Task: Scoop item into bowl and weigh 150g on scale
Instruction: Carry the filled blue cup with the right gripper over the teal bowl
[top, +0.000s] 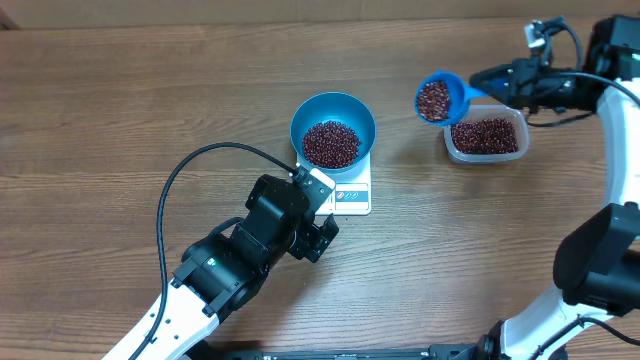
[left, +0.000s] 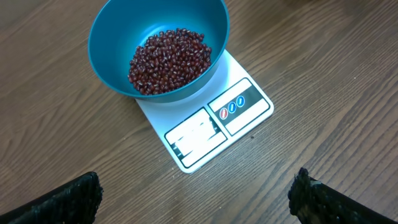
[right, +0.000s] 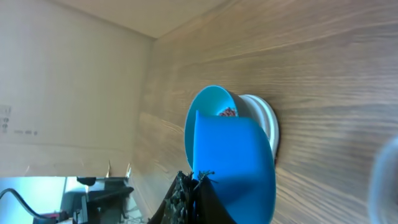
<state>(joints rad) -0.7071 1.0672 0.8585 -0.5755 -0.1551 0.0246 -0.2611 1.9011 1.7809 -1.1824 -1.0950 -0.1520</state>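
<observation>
My right gripper (top: 497, 82) clamps a scoop (top: 462, 90) of beans (top: 433, 100) between tub (top: 485, 158) and bowl (top: 300, 118); my left gripper (top: 320, 236) hangs wide open by the scale (top: 352, 196) holding the bowl

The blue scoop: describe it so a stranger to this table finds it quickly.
Seen from overhead, a clear tub of red-brown beans stands at the right of the wooden table. Near its upper-left corner the right gripper holds the loaded scoop. Unlike the larger blue bowl on the scale, it has a handle.
</observation>
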